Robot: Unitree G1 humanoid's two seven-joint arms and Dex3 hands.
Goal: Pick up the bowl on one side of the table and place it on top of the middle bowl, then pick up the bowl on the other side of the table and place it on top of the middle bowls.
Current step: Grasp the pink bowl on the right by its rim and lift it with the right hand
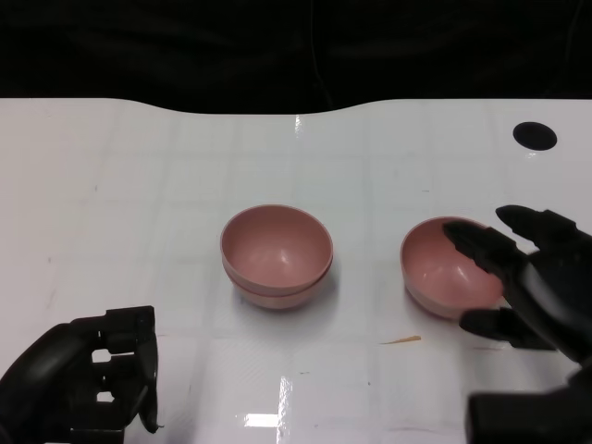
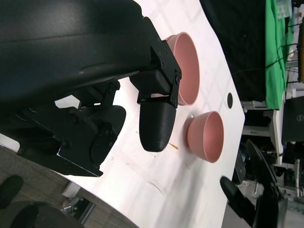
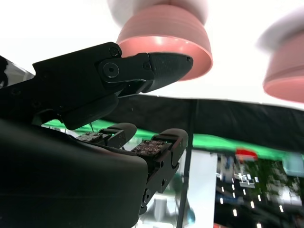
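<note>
Two pink bowls sit nested as the middle stack (image 1: 277,254) (image 2: 185,66) (image 3: 289,61) at the table's centre. A single pink bowl (image 1: 444,268) (image 2: 205,136) (image 3: 166,33) stands on the table to its right. My right hand (image 1: 527,287) (image 3: 95,142) is spread at that bowl's right side, fingers reaching over the rim and thumb low at the near side. I see no firm grip on it. My left hand (image 1: 88,379) (image 2: 95,85) lies at the near left with its fingers curled and nothing in it.
The white table (image 1: 139,185) has a round black hole (image 1: 535,135) at the far right and a curved far edge against darkness. A small tan sliver (image 1: 402,340) lies in front of the right bowl.
</note>
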